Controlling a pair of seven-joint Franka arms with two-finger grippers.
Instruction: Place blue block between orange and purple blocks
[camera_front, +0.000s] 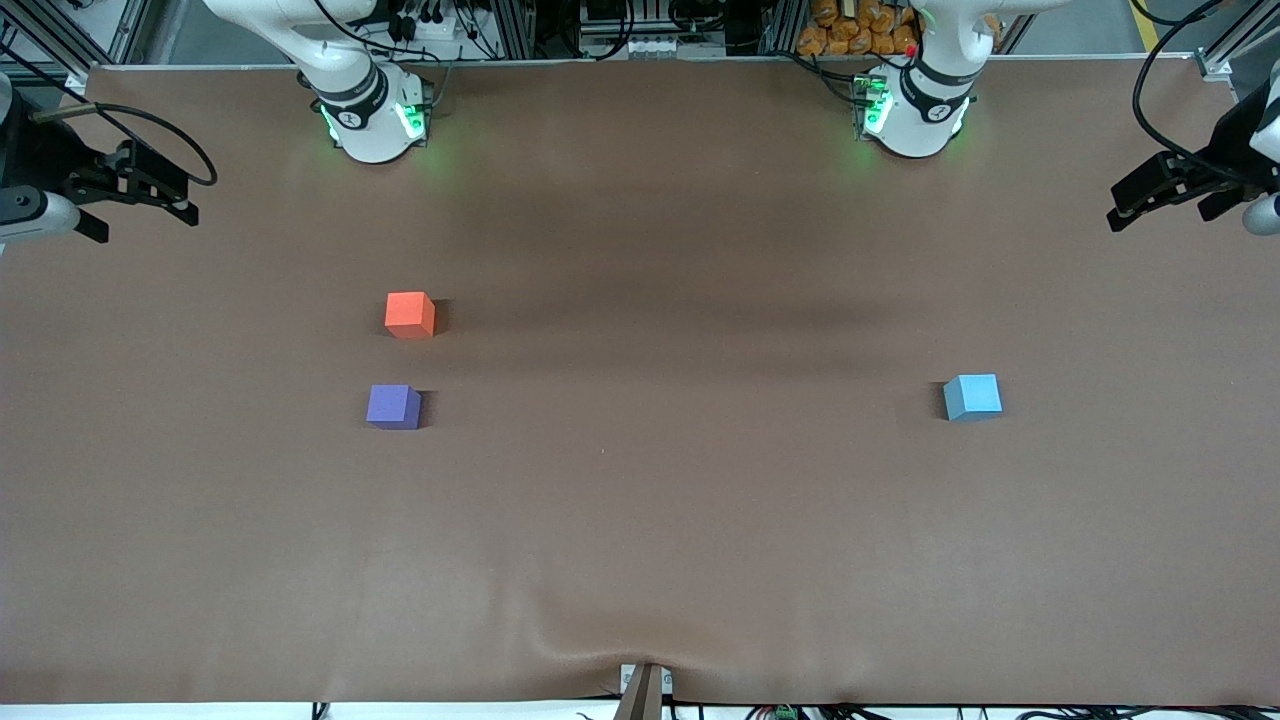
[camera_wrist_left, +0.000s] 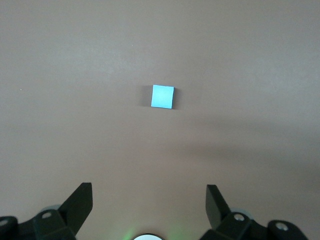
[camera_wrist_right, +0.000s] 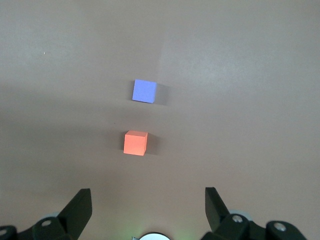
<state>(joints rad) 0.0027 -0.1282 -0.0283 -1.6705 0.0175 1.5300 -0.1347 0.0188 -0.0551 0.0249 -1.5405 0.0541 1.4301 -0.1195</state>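
The blue block (camera_front: 972, 397) rests alone on the brown table toward the left arm's end; the left wrist view shows it as the blue block (camera_wrist_left: 163, 96), well ahead of the fingers. Toward the right arm's end sit the orange block (camera_front: 409, 314) and the purple block (camera_front: 393, 407), with the purple one nearer the front camera and a gap of about one block between them. In the right wrist view the orange block (camera_wrist_right: 135, 143) and the purple block (camera_wrist_right: 144, 91) both show. My left gripper (camera_front: 1125, 205) (camera_wrist_left: 149, 192) and right gripper (camera_front: 150, 215) (camera_wrist_right: 148, 196) hang open and empty, high over the table's ends.
The brown table cover (camera_front: 640, 520) has a wrinkle at the middle of its front edge, by a clamp (camera_front: 643, 690). The arm bases (camera_front: 375, 120) (camera_front: 910, 115) stand along the table's edge farthest from the front camera.
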